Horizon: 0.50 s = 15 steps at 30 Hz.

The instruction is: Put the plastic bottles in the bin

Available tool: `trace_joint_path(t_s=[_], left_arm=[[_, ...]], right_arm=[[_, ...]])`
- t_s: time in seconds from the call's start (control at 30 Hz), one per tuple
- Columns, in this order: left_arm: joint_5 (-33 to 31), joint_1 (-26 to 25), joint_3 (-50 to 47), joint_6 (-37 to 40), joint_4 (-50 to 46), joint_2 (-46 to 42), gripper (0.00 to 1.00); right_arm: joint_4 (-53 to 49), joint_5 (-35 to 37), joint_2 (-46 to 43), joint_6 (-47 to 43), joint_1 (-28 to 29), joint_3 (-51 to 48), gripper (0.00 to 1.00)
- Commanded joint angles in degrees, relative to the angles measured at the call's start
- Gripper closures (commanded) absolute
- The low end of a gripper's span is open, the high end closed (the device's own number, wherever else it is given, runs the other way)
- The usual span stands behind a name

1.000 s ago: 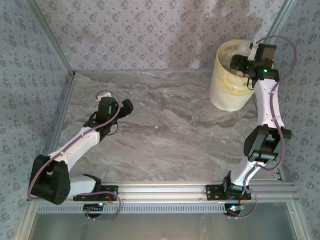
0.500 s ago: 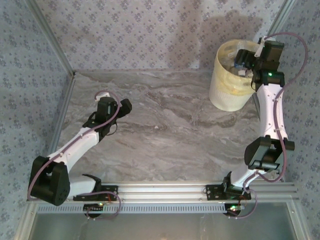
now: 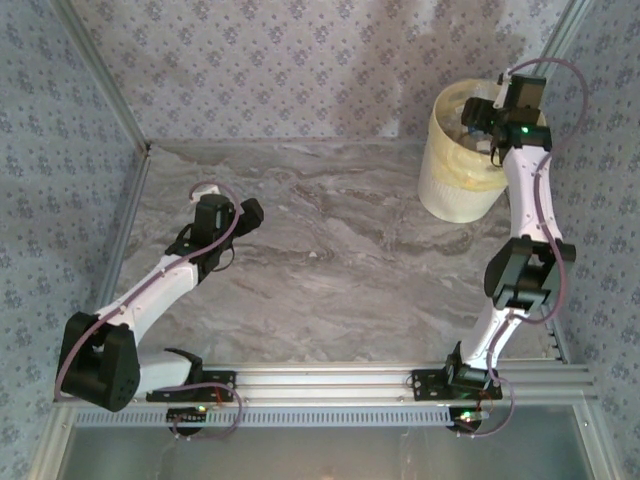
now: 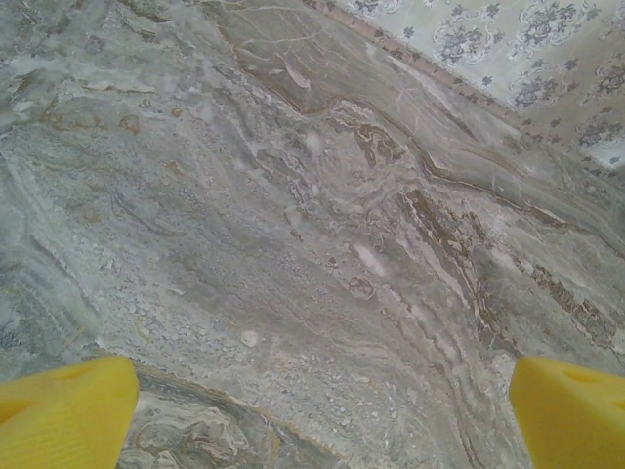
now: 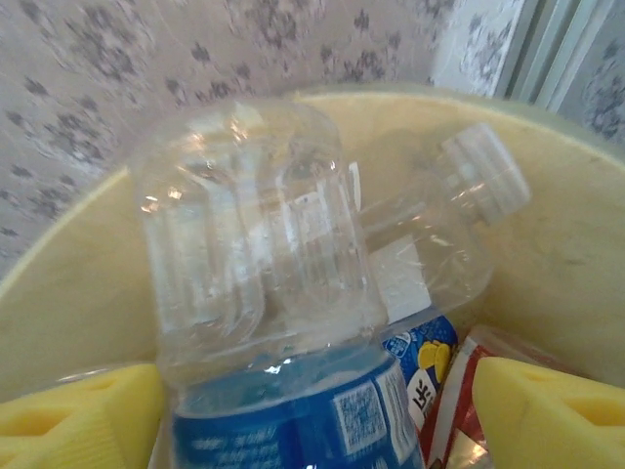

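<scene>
Clear ribbed plastic bottle (image 5: pixel 259 254) with a blue label, base facing the camera, sits between the right jaws over the cream bin (image 3: pixel 452 190), upper right in the top view. Those jaws are parted, and the lower-right pad (image 5: pixel 547 410) is clear of it. A white-capped bottle (image 5: pixel 459 195) lies inside. The left jaws gape wide, holding nothing, over the counter (image 4: pixel 293 195).

Over the bin (image 3: pixel 455 190), my right gripper (image 3: pixel 476 122) covers most of the load; bottles there too small to ID from top cam. Wrist cam, inside bin: blue-label bottle (image 5: pixel 293 420) cut off at btm edge, red-label item (image 5: pixel 457 396) beside it mostly hidden, my pads (image 5: pixel 78 415) cropped
</scene>
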Motion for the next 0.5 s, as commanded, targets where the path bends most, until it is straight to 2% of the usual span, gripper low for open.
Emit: trace_joint_path(t_s=[0.0, 0.13, 0.23, 0.47], left_arm=[[-1.6, 0.3, -0.3, 0.1, -0.3, -1.0, 0.02], [-1.7, 0.3, -0.1, 0.2, -0.8, -1.0, 0.02], [-1.9, 0.4, -0.4, 0.2, -0.7, -0.9, 0.02], [-1.0, 0.3, 0.0, 0.0, -0.1, 0.2, 0.02]], right_arm=[[-5.2, 3.8, 2.8, -3.4, 1.2, 5.4, 0.22], [-7.2, 6.7, 1.6, -6.8, 3.0, 7.2, 0.35], [-6.5, 4.0, -1.7, -9.4, 3.0, 6.2, 0.4], [-7.9, -2.0, -4.3, -18.6, 2.1, 3.9, 0.4]])
